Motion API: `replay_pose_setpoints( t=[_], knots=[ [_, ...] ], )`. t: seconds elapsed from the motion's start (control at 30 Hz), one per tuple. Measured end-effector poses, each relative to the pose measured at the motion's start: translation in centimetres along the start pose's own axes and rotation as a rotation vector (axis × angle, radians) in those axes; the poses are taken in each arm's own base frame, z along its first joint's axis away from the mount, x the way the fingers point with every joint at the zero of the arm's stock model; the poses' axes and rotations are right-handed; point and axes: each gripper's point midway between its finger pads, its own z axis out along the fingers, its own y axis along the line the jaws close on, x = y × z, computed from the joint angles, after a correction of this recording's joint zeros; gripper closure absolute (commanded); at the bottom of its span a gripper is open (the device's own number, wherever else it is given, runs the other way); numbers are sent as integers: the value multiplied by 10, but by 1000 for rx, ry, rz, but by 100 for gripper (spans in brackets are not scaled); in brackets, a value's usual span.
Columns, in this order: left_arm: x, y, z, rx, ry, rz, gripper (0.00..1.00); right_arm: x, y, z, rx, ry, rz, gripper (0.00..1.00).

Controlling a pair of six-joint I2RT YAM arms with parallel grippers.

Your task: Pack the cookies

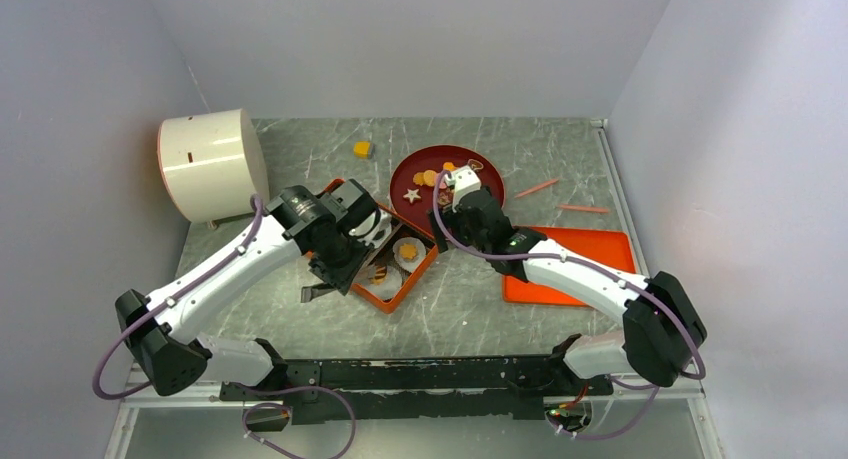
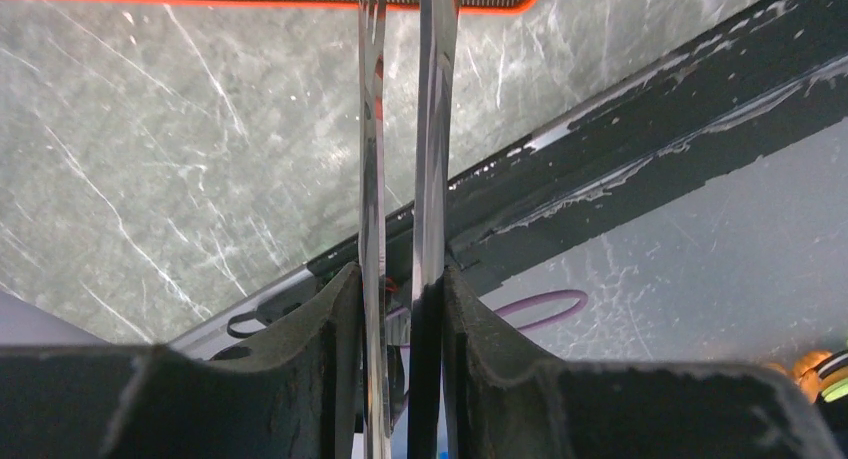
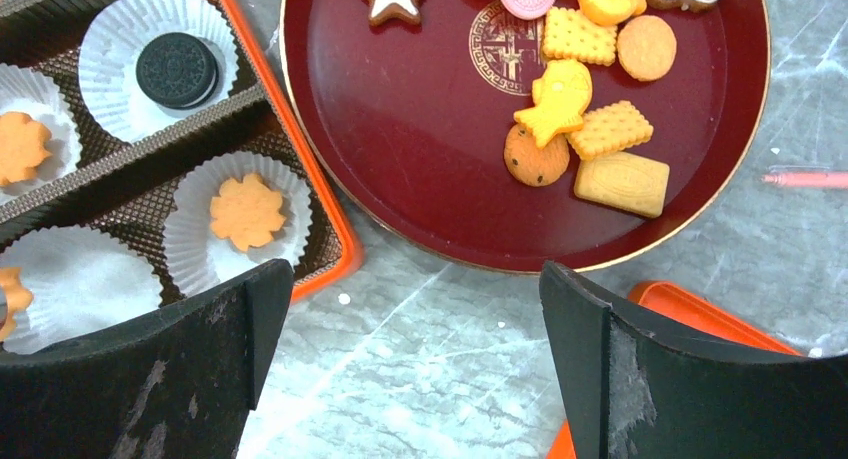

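Lying near the plate (image 3: pixel 400 129): pink sticks (image 1: pixel 537 187), one stray yellow block.

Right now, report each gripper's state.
Left gripper: closed on tongs.
Right gripper: open, holding nothing.

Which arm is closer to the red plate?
Right: the right fingers hover at the edge of the red plate; the left fingers, gripping tongs, are across the orange box.
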Motion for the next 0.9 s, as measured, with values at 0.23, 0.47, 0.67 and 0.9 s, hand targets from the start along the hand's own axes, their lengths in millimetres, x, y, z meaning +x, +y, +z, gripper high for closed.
replay_pose_setpoints(
  t=[0.23,0.47,0.67,0.9],
  knots=[
    [11,-7,9,-5,61,25,79,4,-4,-3,13,-4,1,0],
    [4,-9,19,-33,71,40,75,7,-6,-6,21,-6,7,0],
    [1,-16,26,-35,79,68,62,4,-8,-10,26,-22,11,0],
    [-1,-17,27,-55,74,83,56,5,-10,-13,30,-24,12,0]
  ],
)
